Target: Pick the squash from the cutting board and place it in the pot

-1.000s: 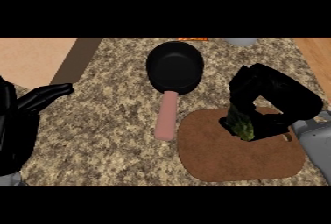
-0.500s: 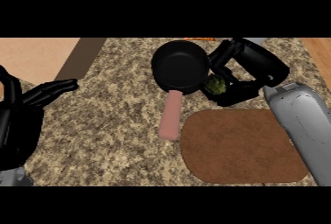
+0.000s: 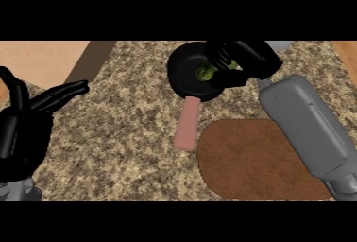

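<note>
The green squash is held over the black pot at the counter's far middle. My right hand is over the pot, its fingers curled round the squash and hiding most of it. The pot's pink handle points toward me. The brown cutting board lies bare at the near right, partly under my grey right forearm. My left hand rests open at the left edge, fingers up.
A speckled granite counter spreads across the view. A pale wooden surface lies at the far left, and a grey object peeks out at the far right behind the hand.
My right hand has carried the squash from above the cutting board leftward and away to over the pot. The cutting board is now bare. The left hand stayed put.
</note>
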{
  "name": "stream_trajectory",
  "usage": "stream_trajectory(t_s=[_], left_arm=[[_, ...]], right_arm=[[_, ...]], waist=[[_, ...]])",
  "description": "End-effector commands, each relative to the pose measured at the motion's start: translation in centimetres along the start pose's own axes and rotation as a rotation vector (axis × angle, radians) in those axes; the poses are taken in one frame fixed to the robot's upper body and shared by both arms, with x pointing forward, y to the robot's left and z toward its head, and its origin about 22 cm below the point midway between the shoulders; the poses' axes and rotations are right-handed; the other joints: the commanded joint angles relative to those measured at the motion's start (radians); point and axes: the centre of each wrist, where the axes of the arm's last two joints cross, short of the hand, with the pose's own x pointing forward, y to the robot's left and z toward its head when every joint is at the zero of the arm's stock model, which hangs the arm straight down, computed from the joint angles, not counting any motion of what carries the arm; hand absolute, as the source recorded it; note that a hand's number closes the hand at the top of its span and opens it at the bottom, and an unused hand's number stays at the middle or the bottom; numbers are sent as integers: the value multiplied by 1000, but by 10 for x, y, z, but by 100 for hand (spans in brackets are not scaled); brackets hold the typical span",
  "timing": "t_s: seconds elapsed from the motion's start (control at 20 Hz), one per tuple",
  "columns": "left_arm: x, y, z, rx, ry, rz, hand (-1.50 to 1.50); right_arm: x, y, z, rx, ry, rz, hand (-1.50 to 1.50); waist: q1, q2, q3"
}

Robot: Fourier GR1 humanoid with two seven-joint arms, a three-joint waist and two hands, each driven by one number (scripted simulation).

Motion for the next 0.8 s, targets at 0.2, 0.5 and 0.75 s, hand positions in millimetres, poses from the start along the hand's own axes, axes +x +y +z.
stream_trajectory(t_s=[0.2, 0.5, 0.75], left_arm=[[-37, 16, -10, 92, 210, -23, 0], [-37, 15, -6, 97, 197, -24, 0], [-33, 11, -7, 90, 212, -10, 0]], right_arm=[[-29, 54, -8, 106, 93, -15, 150], [-45, 75, -6, 245, 147, -161, -150], [-43, 87, -18, 245, 97, -419, -150]], waist=[[12, 32, -18], [25, 37, -17], [16, 29, -15]])
